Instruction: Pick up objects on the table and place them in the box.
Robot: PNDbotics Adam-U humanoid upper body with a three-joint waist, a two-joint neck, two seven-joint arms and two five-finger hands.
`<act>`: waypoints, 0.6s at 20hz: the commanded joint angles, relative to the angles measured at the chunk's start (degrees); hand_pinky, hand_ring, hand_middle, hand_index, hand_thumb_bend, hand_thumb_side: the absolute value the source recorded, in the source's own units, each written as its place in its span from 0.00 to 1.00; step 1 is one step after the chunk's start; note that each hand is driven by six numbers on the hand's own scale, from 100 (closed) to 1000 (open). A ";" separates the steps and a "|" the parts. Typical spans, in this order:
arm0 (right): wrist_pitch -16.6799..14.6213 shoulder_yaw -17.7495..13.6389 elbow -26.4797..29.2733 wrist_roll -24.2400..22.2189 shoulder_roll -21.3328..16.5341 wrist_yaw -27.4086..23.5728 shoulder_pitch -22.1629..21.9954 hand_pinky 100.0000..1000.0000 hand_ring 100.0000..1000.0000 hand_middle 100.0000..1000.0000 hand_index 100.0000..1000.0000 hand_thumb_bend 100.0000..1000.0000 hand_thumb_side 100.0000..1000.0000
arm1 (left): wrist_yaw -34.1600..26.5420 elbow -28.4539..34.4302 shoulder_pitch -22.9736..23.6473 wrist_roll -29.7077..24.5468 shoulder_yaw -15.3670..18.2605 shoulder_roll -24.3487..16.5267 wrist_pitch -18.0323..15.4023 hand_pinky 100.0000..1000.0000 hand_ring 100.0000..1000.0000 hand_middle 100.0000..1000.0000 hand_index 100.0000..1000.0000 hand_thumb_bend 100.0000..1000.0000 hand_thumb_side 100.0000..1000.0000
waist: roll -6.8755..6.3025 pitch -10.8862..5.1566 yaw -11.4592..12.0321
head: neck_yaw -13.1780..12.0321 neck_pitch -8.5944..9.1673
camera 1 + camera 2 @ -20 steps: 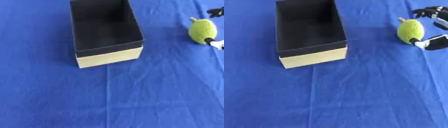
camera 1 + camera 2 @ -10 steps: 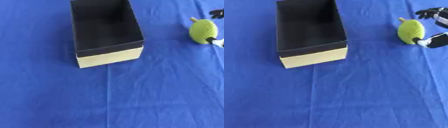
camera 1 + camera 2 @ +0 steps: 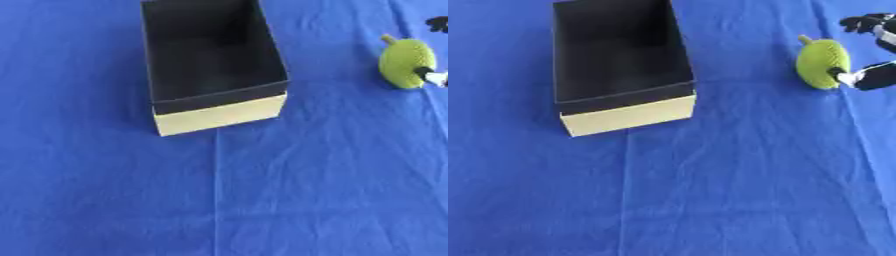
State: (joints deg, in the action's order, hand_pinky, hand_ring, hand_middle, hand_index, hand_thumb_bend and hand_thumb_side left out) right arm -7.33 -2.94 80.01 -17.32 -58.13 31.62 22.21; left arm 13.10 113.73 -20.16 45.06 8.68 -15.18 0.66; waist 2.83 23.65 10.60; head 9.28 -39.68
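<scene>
While the right hand (image 3: 866,50) brackets the green fruit toy (image 3: 822,64) at the table's right edge, fingers spread and one tip touching it, the box (image 3: 627,116) sits well to its left.

Right hand (image 3: 874,50) cut by right edge; box (image 3: 623,117) far end past top edge
</scene>
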 commanded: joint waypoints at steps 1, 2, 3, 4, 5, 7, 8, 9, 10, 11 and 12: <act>-0.47 -0.05 -0.74 -1.28 -1.35 0.27 0.91 0.84 0.86 0.77 0.97 0.24 0.31 | -0.26 0.86 -0.49 -0.08 0.00 -0.65 0.02 0.44 0.61 0.57 0.63 0.90 0.73 | -0.72 -5.95 -0.04 | 0.18 0.21; -0.52 0.10 -1.11 -1.48 -1.17 0.41 1.12 0.84 0.86 0.77 0.97 0.24 0.31 | -0.27 0.86 -0.49 -0.13 -0.04 -0.62 0.02 0.44 0.61 0.57 0.63 0.90 0.73 | -0.70 -5.94 -0.05 | 0.20 0.20; -0.53 0.22 -1.49 -1.58 -0.98 0.52 1.32 0.83 0.85 0.74 0.97 0.25 0.31 | -0.26 0.86 -0.49 -0.16 -0.06 -0.59 0.01 0.44 0.61 0.57 0.63 0.90 0.73 | -0.70 -5.94 -0.03 | 0.21 0.20; -0.49 0.37 -1.95 -1.64 -0.77 0.62 1.57 0.83 0.85 0.74 0.97 0.25 0.31 | -0.27 0.86 -0.48 -0.15 -0.05 -0.57 0.02 0.44 0.61 0.57 0.63 0.90 0.73 | -0.72 -5.94 0.00 | 0.23 0.22; -0.44 0.49 -2.44 -1.62 -0.54 0.66 1.87 0.83 0.85 0.73 0.97 0.25 0.31 | -0.28 0.86 -0.48 -0.10 -0.03 -0.55 0.04 0.44 0.61 0.57 0.63 0.90 0.73 | -0.74 -5.94 0.05 | 0.26 0.25; -0.36 0.78 -3.28 -1.49 -0.18 0.75 2.45 0.83 0.84 0.73 0.97 0.25 0.31 | -0.30 0.86 -0.49 -0.07 -0.04 -0.54 0.05 0.44 0.61 0.57 0.63 0.90 0.73 | -0.78 -5.92 0.14 | 0.33 0.28; -0.39 0.98 -3.65 -1.54 -0.01 0.84 2.75 0.83 0.84 0.73 0.97 0.25 0.30 | -0.30 0.86 -0.49 -0.11 -0.06 -0.52 0.05 0.44 0.61 0.57 0.63 0.90 0.73 | -0.79 -5.91 0.18 | 0.38 0.27; -0.46 1.18 -3.95 -1.62 0.14 0.90 3.02 0.83 0.84 0.72 0.97 0.25 0.30 | -0.31 0.86 -0.49 -0.14 -0.07 -0.49 0.06 0.44 0.61 0.57 0.63 0.90 0.73 | -0.79 -5.90 0.21 | 0.42 0.27; -0.55 1.36 -4.17 -1.73 0.28 0.90 3.23 0.83 0.83 0.71 0.97 0.25 0.30 | -0.33 0.86 -0.50 -0.15 -0.08 -0.46 0.07 0.44 0.61 0.57 0.63 0.90 0.73 | -0.79 -5.88 0.23 | 0.44 0.25; -0.64 1.50 -4.28 -1.79 0.41 0.84 3.39 0.83 0.83 0.69 0.95 0.27 0.28 | -0.35 0.86 -0.50 -0.16 -0.09 -0.44 0.09 0.44 0.61 0.57 0.63 0.90 0.73 | -0.79 -5.86 0.24 | 0.44 0.22; -0.77 1.61 -4.26 -1.76 0.50 0.77 3.49 0.83 0.82 0.67 0.94 0.28 0.26 | -0.37 0.86 -0.50 -0.16 -0.10 -0.43 0.11 0.44 0.61 0.57 0.63 0.90 0.73 | -0.79 -5.84 0.25 | 0.42 0.20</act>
State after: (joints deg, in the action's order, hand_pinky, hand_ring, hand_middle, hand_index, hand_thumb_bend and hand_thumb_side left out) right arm -7.92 -1.07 75.89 -18.99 -56.15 32.07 25.09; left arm 13.05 113.73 -20.16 44.99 8.67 -15.13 0.73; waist 2.83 23.65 10.88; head 9.59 -39.68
